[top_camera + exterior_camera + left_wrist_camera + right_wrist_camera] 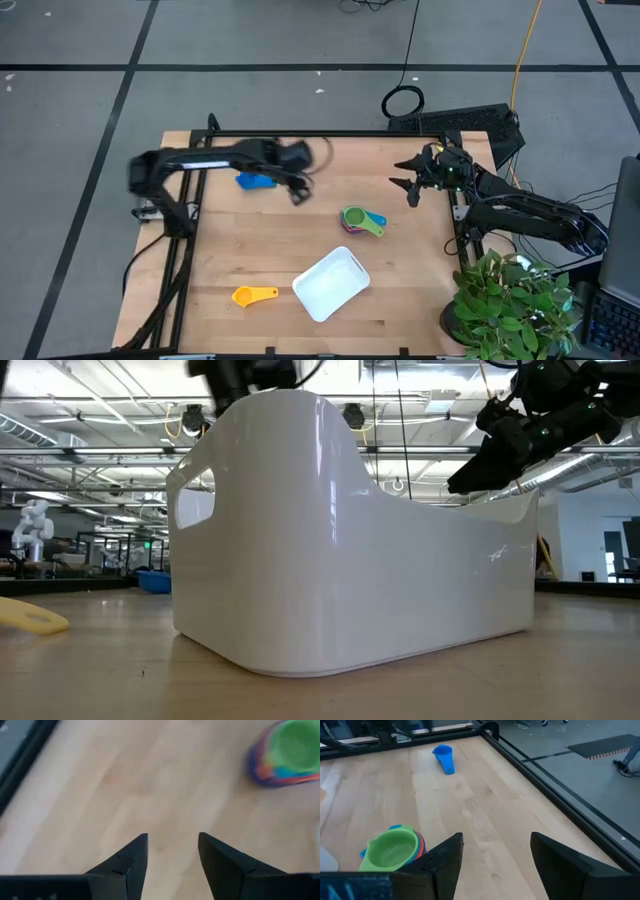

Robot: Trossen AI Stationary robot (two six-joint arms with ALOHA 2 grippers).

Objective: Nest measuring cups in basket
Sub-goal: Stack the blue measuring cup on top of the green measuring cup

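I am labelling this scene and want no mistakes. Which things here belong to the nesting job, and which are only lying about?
Belonging to the job:
- white rectangular plastic basket
- stack of nested plastic cups, green one on top
- single blue plastic cup
- single yellow plastic cup
- left hand, open
- right hand, open

Only lying about:
- green potted plant
- coiled black cable

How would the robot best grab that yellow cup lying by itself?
By its flat handle, coming straight down from above. The yellow cup lies apart from the basket, bowl left, handle pointing right, so open fingers can likely straddle the thin handle.
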